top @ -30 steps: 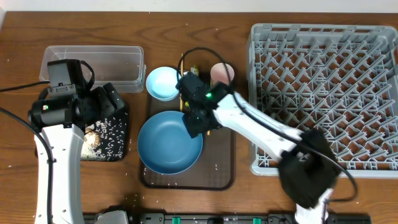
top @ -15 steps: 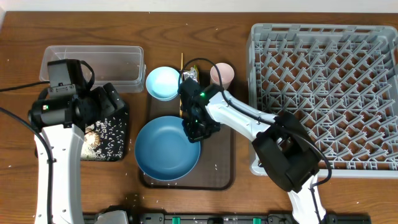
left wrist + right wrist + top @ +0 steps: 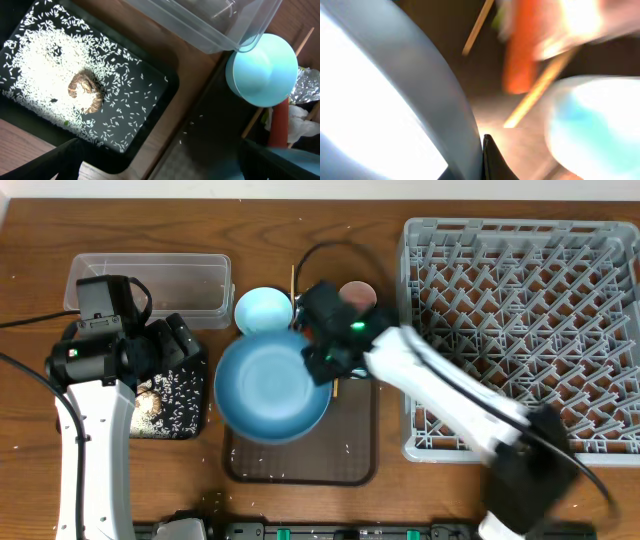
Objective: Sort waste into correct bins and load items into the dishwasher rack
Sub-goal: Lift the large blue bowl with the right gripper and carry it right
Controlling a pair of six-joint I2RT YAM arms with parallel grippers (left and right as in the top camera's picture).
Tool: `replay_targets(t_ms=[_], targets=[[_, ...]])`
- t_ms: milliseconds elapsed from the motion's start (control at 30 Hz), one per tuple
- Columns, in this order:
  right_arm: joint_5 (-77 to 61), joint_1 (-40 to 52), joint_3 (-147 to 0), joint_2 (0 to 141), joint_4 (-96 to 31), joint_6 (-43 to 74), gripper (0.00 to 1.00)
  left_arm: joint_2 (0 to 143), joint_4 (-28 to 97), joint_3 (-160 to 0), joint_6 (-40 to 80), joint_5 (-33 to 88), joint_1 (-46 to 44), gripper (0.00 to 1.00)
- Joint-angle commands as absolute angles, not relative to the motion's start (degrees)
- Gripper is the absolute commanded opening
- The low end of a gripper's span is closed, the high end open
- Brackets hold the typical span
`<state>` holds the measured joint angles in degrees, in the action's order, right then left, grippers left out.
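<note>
My right gripper [image 3: 322, 360] is shut on the right rim of the large blue bowl [image 3: 265, 385], which hangs above the brown serving tray [image 3: 350, 452]. In the right wrist view the bowl's rim [image 3: 445, 105] is pinched against a dark finger [image 3: 489, 155]. Under it lie the orange carrot [image 3: 520, 55] and a chopstick [image 3: 537, 90]. My left gripper [image 3: 165, 170] stands open over the black tray [image 3: 167, 82], which holds rice [image 3: 40, 65] and a brown food scrap [image 3: 86, 92]. The small light-blue bowl [image 3: 262, 310] sits behind the big one. The grey rack [image 3: 520, 330] is at the right.
The clear tub [image 3: 150, 285] stands at the back left, next to the black tray [image 3: 185, 405]. The pink cup [image 3: 358, 292] is partly hidden behind my right arm. A silver wrapper [image 3: 306, 85] and a white tissue [image 3: 300, 120] lie by the carrot [image 3: 280, 127].
My right gripper has shut on the large blue bowl's rim and raised it off the serving tray, toward the back. The left arm has not moved.
</note>
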<state>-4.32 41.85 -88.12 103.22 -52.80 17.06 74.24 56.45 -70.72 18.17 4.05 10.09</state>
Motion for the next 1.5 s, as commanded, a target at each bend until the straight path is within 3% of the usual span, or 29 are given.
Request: replay_targets(t_ms=[0, 300, 533, 700, 1033, 1467], targets=[[10.9, 40.0, -89.3, 96.2, -53.0, 15.6, 0.01, 73.7, 56.6, -71.5, 17.7, 3.4, 10.3, 0.98], [27.1, 30.3, -89.3, 89.8, -54.3, 13.0, 0.01, 73.7, 56.6, -71.5, 17.7, 3.3, 10.3, 0.98], [56.8, 24.3, -89.3, 89.8, -53.2, 8.4, 0.01, 73.7, 56.6, -71.5, 17.7, 3.4, 10.3, 0.98], [66.9, 21.6, -89.3, 89.8, -45.3, -1.0, 0.01, 73.7, 56.6, -71.5, 17.7, 3.4, 10.3, 0.98], [66.8, 6.2, -89.2, 90.3, -16.7, -29.8, 0.01, 73.7, 56.6, -71.5, 17.7, 3.4, 10.3, 0.98], [58.8, -14.2, -89.2, 98.8, -7.2, -30.7, 0.01, 73.7, 56.6, -71.5, 17.7, 3.3, 10.3, 0.98]])
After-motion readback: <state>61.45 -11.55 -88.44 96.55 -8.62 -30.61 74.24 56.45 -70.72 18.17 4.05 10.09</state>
